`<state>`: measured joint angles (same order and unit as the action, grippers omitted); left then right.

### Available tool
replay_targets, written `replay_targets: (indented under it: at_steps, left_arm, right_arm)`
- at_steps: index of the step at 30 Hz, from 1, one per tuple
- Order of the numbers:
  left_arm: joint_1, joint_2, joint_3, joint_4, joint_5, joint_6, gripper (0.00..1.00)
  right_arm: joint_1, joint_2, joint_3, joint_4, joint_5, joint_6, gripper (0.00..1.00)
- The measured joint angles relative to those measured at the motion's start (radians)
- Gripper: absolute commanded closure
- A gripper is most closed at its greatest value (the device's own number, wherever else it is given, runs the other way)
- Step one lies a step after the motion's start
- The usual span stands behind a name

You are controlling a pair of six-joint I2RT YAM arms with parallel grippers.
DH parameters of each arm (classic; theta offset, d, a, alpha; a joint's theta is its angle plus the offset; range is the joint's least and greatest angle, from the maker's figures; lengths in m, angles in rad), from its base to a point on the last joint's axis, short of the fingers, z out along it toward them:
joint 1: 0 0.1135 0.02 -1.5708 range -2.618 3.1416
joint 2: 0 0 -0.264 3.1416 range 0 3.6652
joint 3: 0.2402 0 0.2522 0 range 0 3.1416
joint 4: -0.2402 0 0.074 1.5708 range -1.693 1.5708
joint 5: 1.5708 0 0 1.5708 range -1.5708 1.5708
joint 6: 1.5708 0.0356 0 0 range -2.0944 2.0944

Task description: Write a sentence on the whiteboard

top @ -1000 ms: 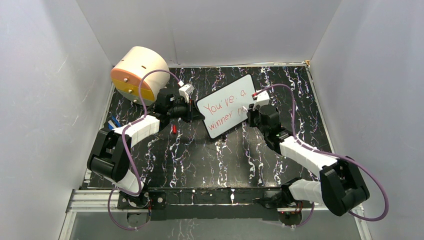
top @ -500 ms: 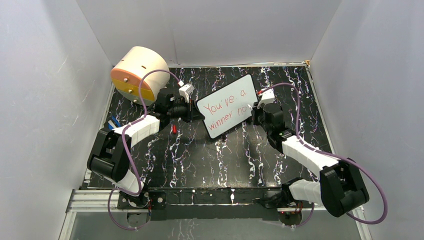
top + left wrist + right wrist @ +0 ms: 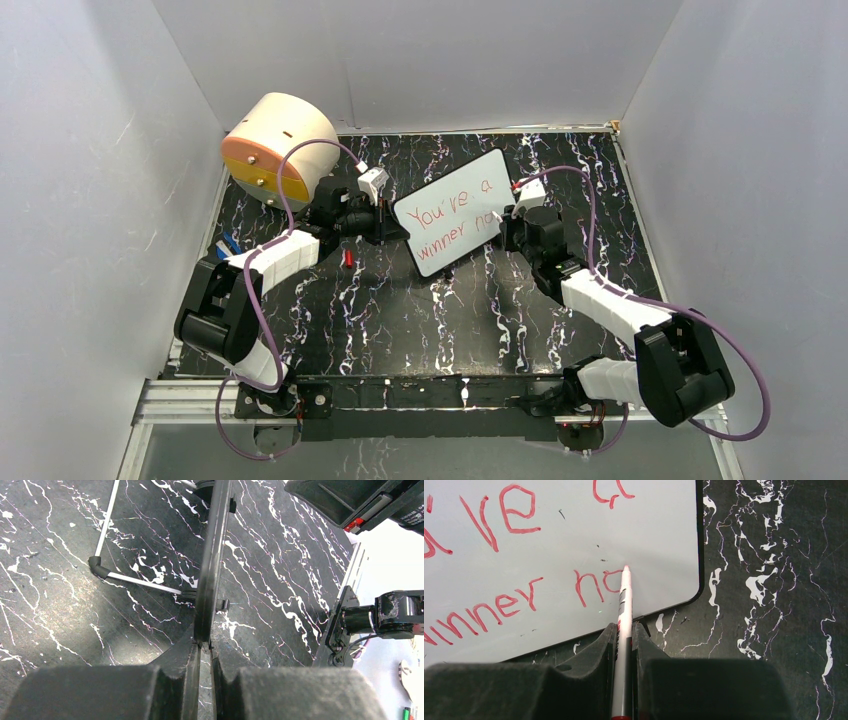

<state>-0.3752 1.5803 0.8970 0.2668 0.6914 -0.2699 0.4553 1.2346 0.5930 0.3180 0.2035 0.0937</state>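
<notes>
Penmanship at the end of line two: continue from the "no" just after "winner". Grips a red marker tight in the right gripper, barrel pinched between shut fingers, tip at the upper right of the "o". Impossible to tell whether on the surface or just off it.

Clamps the whiteboard by its left edge in the left gripper, jaws closed on the thin dark rim, with a wire stand behind it. Sits mid-table, slanted, well apart from the beige drum.

Reads "You're a winner no" so far for the sentence.

For the next letters: write small, since little white remains before the rounded right corner. Press lightly so as not to push the board out of the left clamp. Lift clear between strokes, and follow the slant of the line.
</notes>
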Motion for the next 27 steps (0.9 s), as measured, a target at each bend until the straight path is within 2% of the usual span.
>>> replay_targets:
  at_steps: [27]
  left_arm:
    - [0.000, 0.000, 0.002, -0.005, -0.001, 0.000, 1.00]
  right_arm:
    - [-0.004, -0.007, 0.001, 0.004, -0.005, 0.000, 1.00]
